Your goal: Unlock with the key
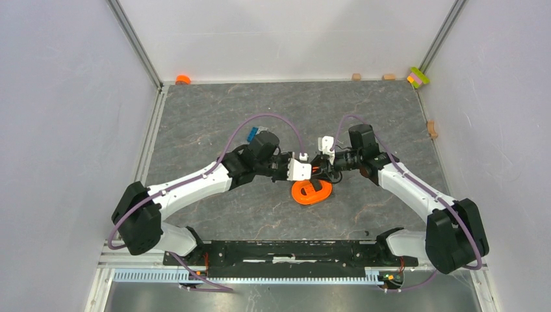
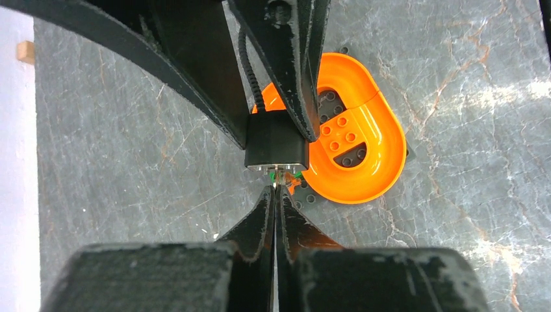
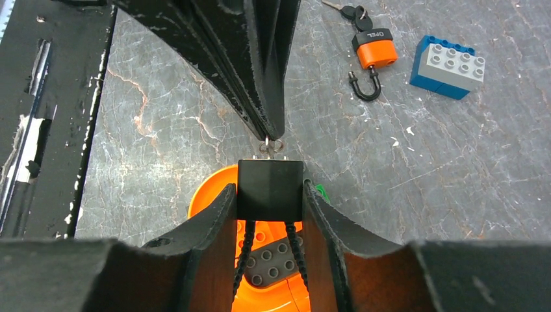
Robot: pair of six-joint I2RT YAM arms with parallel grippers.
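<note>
Grey marbled table (image 1: 214, 117): right fingers (image 3: 214, 247) clamp small black cable lock (image 3: 269, 179), left fingers (image 2: 256, 221) pinched together on tiny silvery key (image 3: 271, 147); twist coaxially, lock steady

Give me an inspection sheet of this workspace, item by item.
Surface: grey marbled table.
Job's things: key at the face of the black lock; orange ring piece lies on the table below.
Clutter: orange padlock, blue-grey brick, small blocks at the far edge.
Grippers: left gripper shut on the key; right gripper clamps the black lock.
Cables: purple cables along both arms; thin black cable from the lock.
Surroundings: white walls.
</note>
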